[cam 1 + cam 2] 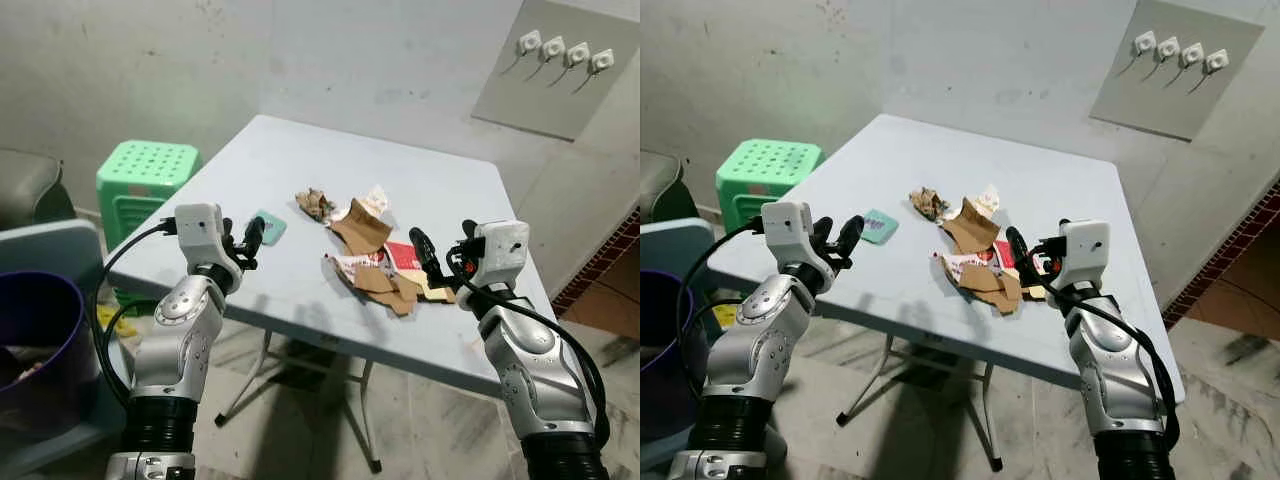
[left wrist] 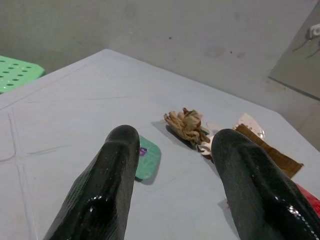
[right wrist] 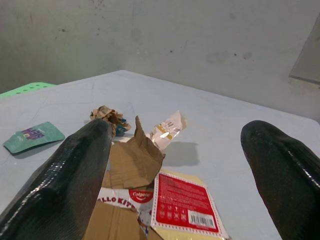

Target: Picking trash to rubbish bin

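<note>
Both arms of the humanoid robot are raised over the near edge of a pale grey square folding worktop [image 1: 300,160] set against a bare concrete wall. The left gripper [image 1: 254,238] hovers with its jaws parted by a moderate gap and empty, touching nothing; just beyond its fingertips lies one small teal foil sachet [image 1: 270,229], flat on the worktop.

The right gripper [image 1: 420,252] hangs at the near right side of the litter, its jaws spread wide and holding nothing; from the head views it is hard to tell whether a fingertip brushes the scraps beneath it.

The trash sits in a loose heap at the middle of the worktop: one crumpled brown paper wad [image 3: 107,116] at the far side, one white torn wrapper with gold print [image 3: 166,129] beside it, several torn pieces of brown cardboard [image 1: 362,230], and one flattened red and white toothpaste carton [image 3: 182,202] nearest the right gripper.

One green perforated plastic stool [image 1: 145,170] stands on the floor at the left of the worktop. One dark purple plastic rubbish bin [image 1: 35,340] stands at the robot's left, well apart from the heap. A grey wall panel with four white hooks [image 1: 565,52] hangs at upper right.
</note>
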Robot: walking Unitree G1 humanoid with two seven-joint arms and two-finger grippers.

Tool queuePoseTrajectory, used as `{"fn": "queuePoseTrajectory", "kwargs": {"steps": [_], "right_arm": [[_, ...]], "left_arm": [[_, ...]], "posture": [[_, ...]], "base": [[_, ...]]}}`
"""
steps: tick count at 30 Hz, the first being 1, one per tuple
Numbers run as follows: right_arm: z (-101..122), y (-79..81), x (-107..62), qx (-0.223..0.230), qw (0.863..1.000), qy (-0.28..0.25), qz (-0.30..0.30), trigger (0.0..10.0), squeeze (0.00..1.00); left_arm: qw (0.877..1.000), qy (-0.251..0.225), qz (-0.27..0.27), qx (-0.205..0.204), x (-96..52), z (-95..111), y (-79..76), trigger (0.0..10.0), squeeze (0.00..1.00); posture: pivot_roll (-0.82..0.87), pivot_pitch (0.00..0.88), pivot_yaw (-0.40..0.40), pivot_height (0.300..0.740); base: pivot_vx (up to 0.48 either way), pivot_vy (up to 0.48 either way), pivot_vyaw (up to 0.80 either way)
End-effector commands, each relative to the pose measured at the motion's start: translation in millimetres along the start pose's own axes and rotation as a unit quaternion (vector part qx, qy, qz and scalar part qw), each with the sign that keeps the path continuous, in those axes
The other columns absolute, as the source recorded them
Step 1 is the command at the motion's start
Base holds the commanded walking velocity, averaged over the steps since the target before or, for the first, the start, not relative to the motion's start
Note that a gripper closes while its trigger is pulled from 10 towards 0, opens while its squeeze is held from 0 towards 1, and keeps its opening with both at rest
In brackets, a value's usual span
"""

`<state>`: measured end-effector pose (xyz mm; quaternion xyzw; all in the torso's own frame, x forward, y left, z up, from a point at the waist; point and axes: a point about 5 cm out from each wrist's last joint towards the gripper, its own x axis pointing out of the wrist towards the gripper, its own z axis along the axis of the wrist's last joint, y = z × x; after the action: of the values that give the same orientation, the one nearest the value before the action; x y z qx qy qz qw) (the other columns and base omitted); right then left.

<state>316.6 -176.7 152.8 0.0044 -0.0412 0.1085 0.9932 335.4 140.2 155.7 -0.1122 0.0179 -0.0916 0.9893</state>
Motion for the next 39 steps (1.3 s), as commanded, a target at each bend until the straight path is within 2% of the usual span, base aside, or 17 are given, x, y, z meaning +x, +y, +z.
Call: {"fn": "queuePoseTrajectory", "kwargs": {"steps": [1, 20, 28, 39], "right_arm": [[7.8, -1.7, 0.6, -0.006, 1.0, -0.011, -0.001, 10.0, 0.0], [7.6, -0.5, 1.1, -0.007, 1.0, -0.011, 0.001, 10.0, 0.0], [7.3, -0.7, 1.0, -0.008, 1.0, -0.009, 0.003, 10.0, 0.0], [7.5, -0.7, 1.5, -0.009, 1.0, -0.009, 0.005, 10.0, 0.0]], "left_arm": [[1.0, -0.005, -0.01, 0.001, 1.4, 4.7, -5.1, 10.0, 0.0], [1.0, -0.006, -0.003, -0.01, 2.5, 7.5, -4.8, 10.0, 0.0], [1.0, -0.012, -0.005, -0.008, 1.7, 8.6, -4.5, 10.0, 0.0], [1.0, -0.015, -0.006, -0.012, 1.1, 9.7, -5.1, 10.0, 0.0]], "posture": [[0.04, 0.014, -0.133, 0.74], [0.04, 0.015, -0.135, 0.74], [0.05, 0.017, -0.139, 0.74], [0.05, 0.017, -0.142, 0.74]], "base": [[0.307, 0.0, 0.0], [0.301, 0.0, 0.0], [0.0, 0.0, 0.0], [0.346, 0.0, 0.0]]}}
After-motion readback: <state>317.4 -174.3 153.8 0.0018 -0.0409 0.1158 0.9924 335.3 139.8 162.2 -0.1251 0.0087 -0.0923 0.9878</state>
